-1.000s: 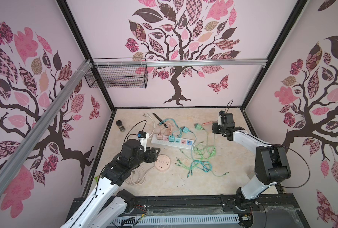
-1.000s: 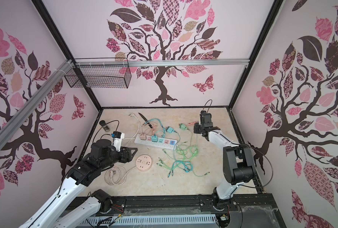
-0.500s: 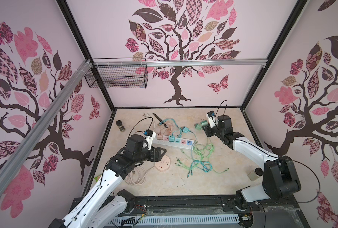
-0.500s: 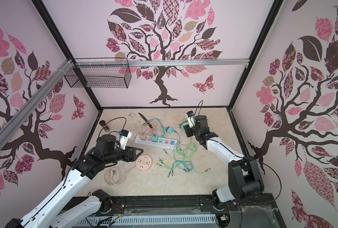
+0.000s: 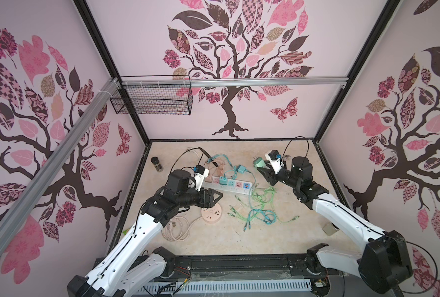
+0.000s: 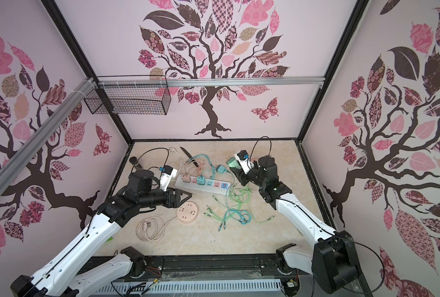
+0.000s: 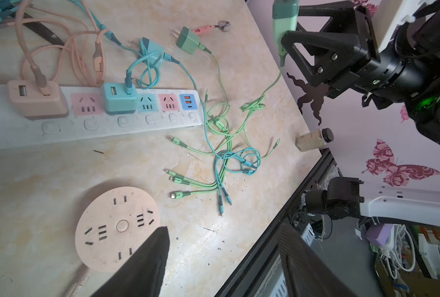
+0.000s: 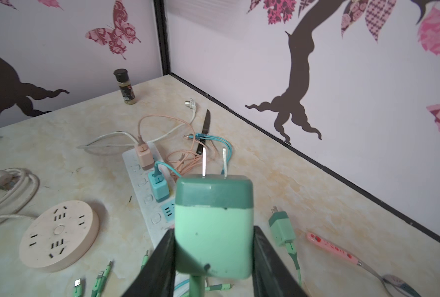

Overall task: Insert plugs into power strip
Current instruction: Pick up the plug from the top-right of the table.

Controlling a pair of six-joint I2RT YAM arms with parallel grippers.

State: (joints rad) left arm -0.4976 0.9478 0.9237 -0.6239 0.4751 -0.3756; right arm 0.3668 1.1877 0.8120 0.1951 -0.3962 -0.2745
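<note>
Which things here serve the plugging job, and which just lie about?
Job: long white power strip; mint green plug in right gripper; seated peach-pink plug; seated teal plug; loose teal plug; loose green plug.
Clutter: round peach socket disc; dark knife; brown spice jar; pink spoon.

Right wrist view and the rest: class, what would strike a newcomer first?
The right gripper clamps a mint green plug, prongs out, raised above the table. On the white power strip mid-table, a peach-pink plug and a teal plug sit inserted, beside a tangle of green and teal cables.
</note>
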